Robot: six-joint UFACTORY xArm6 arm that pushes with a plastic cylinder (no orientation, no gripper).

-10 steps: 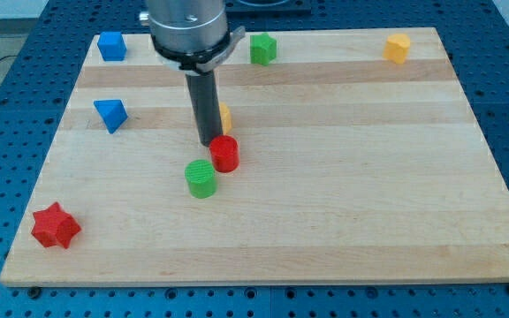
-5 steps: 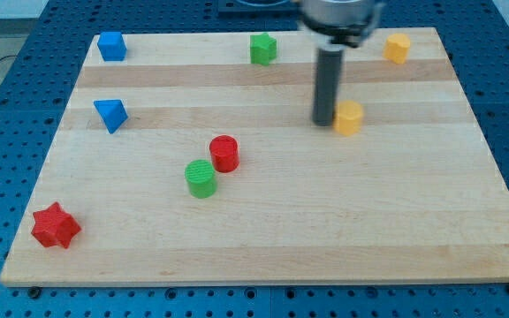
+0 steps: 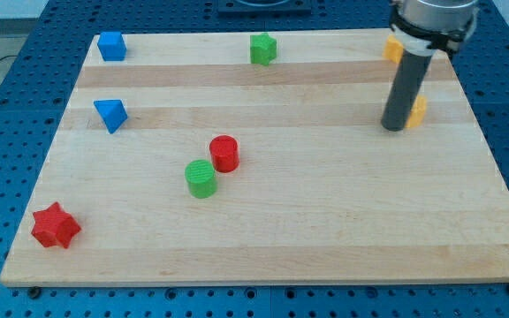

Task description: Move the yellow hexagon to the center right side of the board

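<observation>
Now my tip [image 3: 395, 127] sits against the left face of the yellow hexagon [image 3: 418, 110], which lies near the worktop's [image 3: 325, 203] right edge, somewhat above mid-height. The rod hides most of the block, so its shape is probably hexagonal. This end effector has no jaws, only a rod. The block looks light, rigid and slippery; push it square on a flat face.

Red cylinder [image 3: 224, 153] touching green cylinder [image 3: 201, 178]; red star [image 3: 56, 225]; blue triangle [image 3: 110, 114].
</observation>
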